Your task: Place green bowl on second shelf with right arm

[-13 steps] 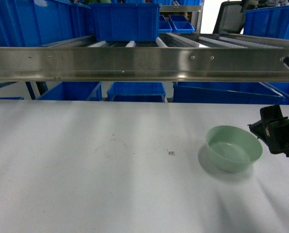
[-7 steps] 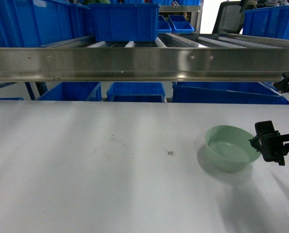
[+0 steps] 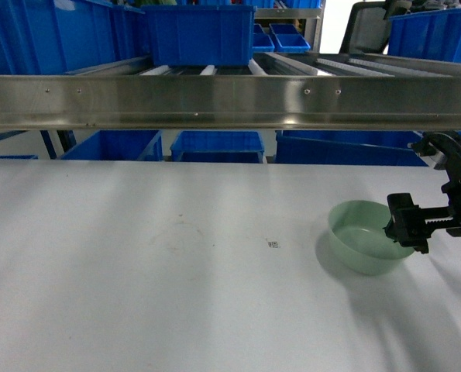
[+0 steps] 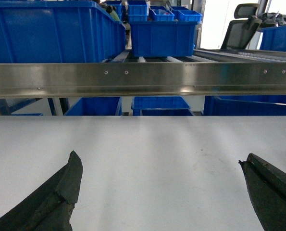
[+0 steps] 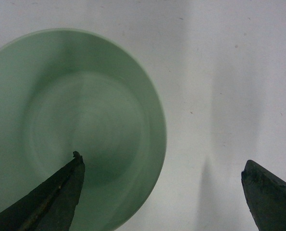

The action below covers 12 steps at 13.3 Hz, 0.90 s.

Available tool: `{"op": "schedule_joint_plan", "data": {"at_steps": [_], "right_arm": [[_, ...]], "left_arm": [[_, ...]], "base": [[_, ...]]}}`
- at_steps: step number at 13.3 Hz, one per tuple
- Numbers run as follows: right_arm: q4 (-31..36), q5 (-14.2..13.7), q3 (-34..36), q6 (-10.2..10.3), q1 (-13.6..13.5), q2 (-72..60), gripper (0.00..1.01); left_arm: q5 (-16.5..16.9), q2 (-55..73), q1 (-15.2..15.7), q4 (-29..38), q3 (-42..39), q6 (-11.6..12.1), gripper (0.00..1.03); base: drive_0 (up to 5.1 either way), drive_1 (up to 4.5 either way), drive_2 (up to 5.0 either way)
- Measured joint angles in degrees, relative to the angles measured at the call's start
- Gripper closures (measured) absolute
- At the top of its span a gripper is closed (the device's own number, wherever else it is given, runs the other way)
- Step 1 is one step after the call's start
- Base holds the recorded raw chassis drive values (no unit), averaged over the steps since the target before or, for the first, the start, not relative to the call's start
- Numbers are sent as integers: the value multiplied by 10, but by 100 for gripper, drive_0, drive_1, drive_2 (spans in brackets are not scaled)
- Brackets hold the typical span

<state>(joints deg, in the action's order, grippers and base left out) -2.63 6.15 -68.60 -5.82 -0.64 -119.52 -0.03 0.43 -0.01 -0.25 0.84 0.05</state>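
Surface (image 3: 137,294) carries one small dark printed tag (image 3: 273,245) near centre, too small to read; no other brand or writing legible. Left pincer (image 4: 162,192) hangs wide open over bare surface, holding nothing. Green bowl (image 3: 367,236) sits upright on the surface, right of centre, well below second shelf (image 3: 215,101). Right pincer (image 3: 407,225) has advanced leftward vs. 1 s ago, from beside the bowl to over its right rim. Wrist view: jaws spread wide, one finger (image 5: 46,197) inside the bowl, the other outside, nothing gripped. Judged: grasp approach nearly done; close, lift, transfer to shelf remain
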Motion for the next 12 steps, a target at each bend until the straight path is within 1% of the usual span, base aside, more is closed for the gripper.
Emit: {"op": "schedule_joint_plan", "data": {"at_steps": [3, 4, 5, 6, 8, 9, 11, 12], "right_arm": [[-30, -1, -48, -4, 16, -40, 3], [-31, -2, -58, -4, 16, -50, 3], [-37, 1, -66, 0, 17, -58, 3], [-35, 1, -68, 4, 12, -65, 10], [-29, 1, -69, 18, -7, -76, 9], [-24, 1, -71, 29, -24, -81, 18], [-26, -3, -79, 37, -47, -87, 42], [-27, -6, -81, 38, -51, -88, 53]], "left_arm": [[0, 0, 0, 0, 0, 0, 5], [0, 0, 0, 0, 0, 0, 5], [0, 0, 0, 0, 0, 0, 5], [0, 0, 0, 0, 0, 0, 5], [0, 0, 0, 0, 0, 0, 5], [0, 0, 0, 0, 0, 0, 5], [0, 0, 0, 0, 0, 0, 5], [0, 0, 0, 0, 0, 0, 5]], "base": [[0, 0, 0], [0, 0, 0], [0, 0, 0], [0, 0, 0], [0, 0, 0], [0, 0, 0], [0, 0, 0], [0, 0, 0]]}}
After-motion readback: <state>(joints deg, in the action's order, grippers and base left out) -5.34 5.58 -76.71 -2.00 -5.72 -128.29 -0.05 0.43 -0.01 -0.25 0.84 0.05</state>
